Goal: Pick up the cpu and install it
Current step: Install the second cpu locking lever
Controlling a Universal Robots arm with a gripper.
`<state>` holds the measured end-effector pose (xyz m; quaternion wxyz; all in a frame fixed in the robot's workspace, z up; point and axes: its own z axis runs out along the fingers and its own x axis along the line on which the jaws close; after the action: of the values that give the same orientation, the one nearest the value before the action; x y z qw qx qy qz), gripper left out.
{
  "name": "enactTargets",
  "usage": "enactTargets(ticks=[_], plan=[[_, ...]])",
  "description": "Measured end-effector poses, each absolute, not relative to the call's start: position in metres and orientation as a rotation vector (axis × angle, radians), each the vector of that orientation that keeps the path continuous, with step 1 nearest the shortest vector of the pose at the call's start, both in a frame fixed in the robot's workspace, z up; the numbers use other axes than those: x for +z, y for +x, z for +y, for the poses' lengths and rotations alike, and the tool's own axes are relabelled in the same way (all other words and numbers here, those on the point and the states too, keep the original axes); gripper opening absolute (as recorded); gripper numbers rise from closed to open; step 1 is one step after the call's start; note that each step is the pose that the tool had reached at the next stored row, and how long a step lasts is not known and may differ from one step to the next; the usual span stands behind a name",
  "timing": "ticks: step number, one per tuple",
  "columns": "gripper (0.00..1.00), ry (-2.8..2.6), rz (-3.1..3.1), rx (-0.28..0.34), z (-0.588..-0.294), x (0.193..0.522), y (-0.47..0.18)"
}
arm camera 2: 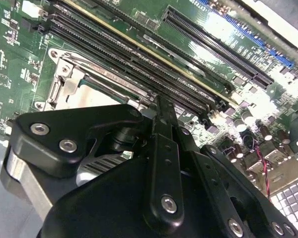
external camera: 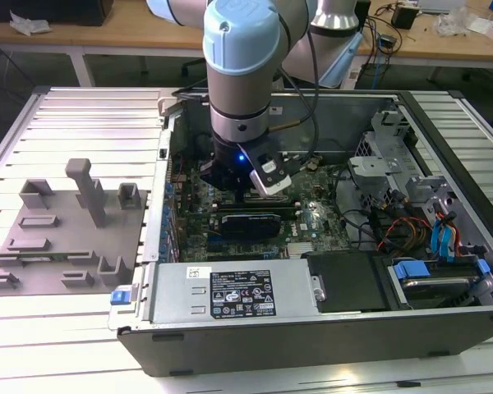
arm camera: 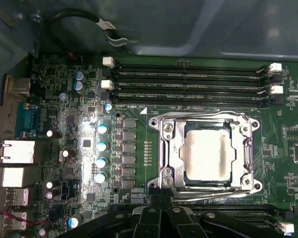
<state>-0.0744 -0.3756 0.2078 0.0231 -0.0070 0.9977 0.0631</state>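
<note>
Wooden benches run along the back of the exterior view, and in front of them a ribbed metal table carries an open computer case lying on its side. Toward the exterior view's left, a grey fixture plate with plastic blocks and posts rests on the table just beside the case. The arm comes down from the top centre of that frame into the case, and its gripper hangs low over the green motherboard, with a blue light glowing on the wrist. In the first wrist view the cpu lies flat inside the socket frame at the right centre of the frame, its silvery top bright under the light and the metal frame surrounding it on all sides. Long memory slots run across the board above the socket in that frame, and a row of capacitors stands at the socket's left. The gripper's black linkage fills the bottom edge of the first wrist view and the lower half of the second wrist view, just beside the socket. The jaws are closed. Nothing is seen held in the gripper.
</note>
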Motion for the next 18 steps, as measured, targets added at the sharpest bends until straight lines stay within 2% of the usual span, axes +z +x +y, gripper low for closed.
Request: enactTargets(ticks=[10, 18], plan=[[0.11, -0.010, 3.077, 0.246, -0.3761, 0.2021, -0.0775], [0.11, -0.002, 3.075, 0.264, -0.3795, 0.2069, -0.0776]])
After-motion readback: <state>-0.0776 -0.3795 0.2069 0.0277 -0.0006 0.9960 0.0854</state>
